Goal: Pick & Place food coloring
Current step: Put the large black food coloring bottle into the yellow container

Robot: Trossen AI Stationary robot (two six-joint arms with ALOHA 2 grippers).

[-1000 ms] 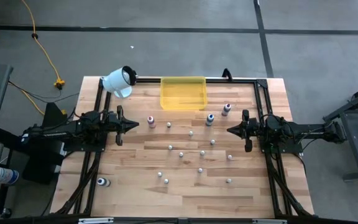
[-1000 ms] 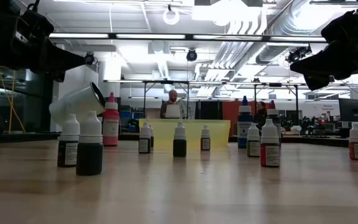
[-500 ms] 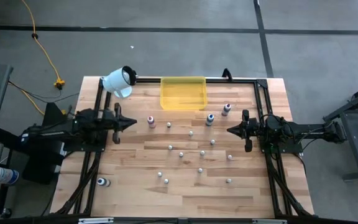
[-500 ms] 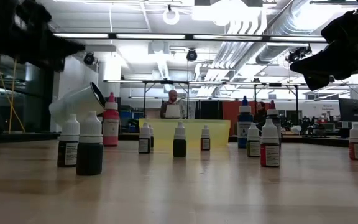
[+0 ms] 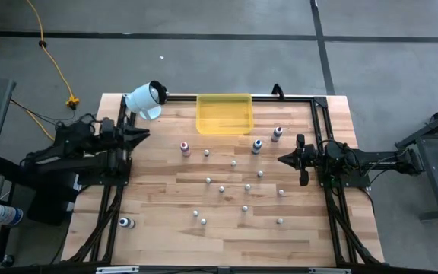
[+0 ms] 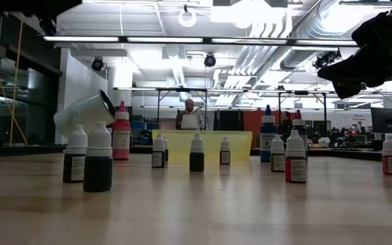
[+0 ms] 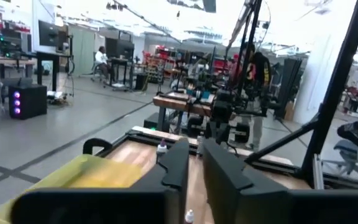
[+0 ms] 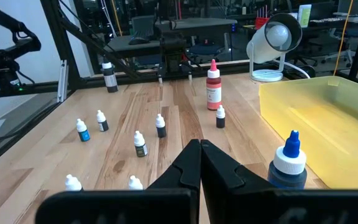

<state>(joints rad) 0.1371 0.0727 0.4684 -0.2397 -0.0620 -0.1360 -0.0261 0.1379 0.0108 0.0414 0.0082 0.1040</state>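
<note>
The food coloring bottles [image 5: 234, 183] stood on the worktop [image 5: 166, 228], apart from both grippers: left fingers [image 7: 176, 165] slightly spread, right fingers [image 8: 188, 165] pressed together.

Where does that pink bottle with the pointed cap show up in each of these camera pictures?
High view: the pink bottle stands left of centre, below the yellow tray.
Low view: the pink bottle is at left, beside the white cylinder.
Left wrist view: I cannot tell it there.
Right wrist view: the pink bottle is upper centre, past the right fingers.
Shared landmark: the yellow tray.
</note>
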